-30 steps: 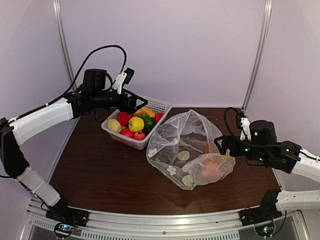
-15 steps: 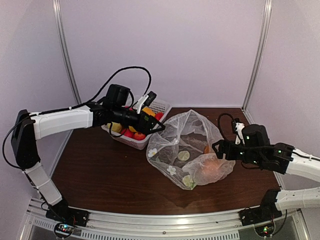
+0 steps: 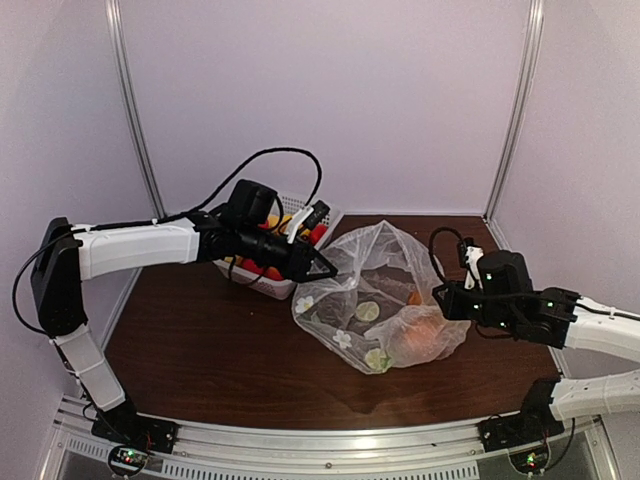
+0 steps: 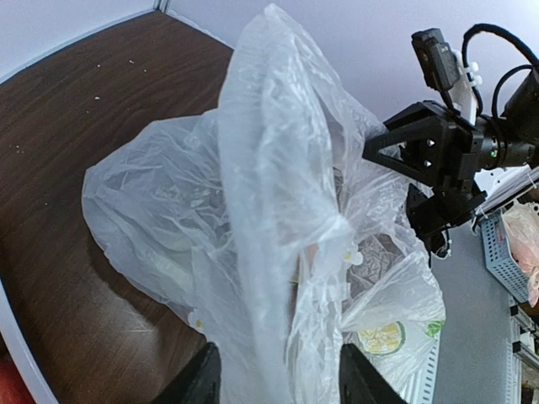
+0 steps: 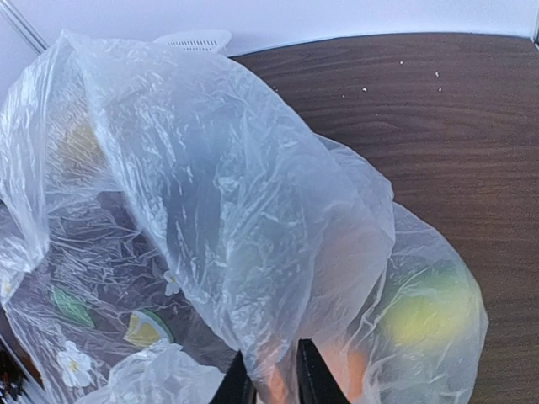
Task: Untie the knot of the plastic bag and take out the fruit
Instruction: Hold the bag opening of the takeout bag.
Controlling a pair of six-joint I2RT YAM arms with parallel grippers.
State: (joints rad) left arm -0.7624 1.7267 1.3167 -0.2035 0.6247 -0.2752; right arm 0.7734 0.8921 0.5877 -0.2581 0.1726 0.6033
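- plastic bag [image 3: 365,290] lies crumpled on the table [image 3: 200,345], right of centre, film puffed up
- fruit [image 3: 423,338] is inside it, in the lobe at the bag's 4 o'clock: one orange, one yellow-green, both seen through the film
- right gripper [image 3: 443,300] at the bag's 3 o'clock, fingers nearly together, pinching a fold of film
- left gripper [image 3: 328,271] at the bag's 10 o'clock, fingers about half open, ridge of film between them, not clamped
- basket [image 3: 322,211] of coloured pieces at the bag's 11 o'clock, behind the left arm
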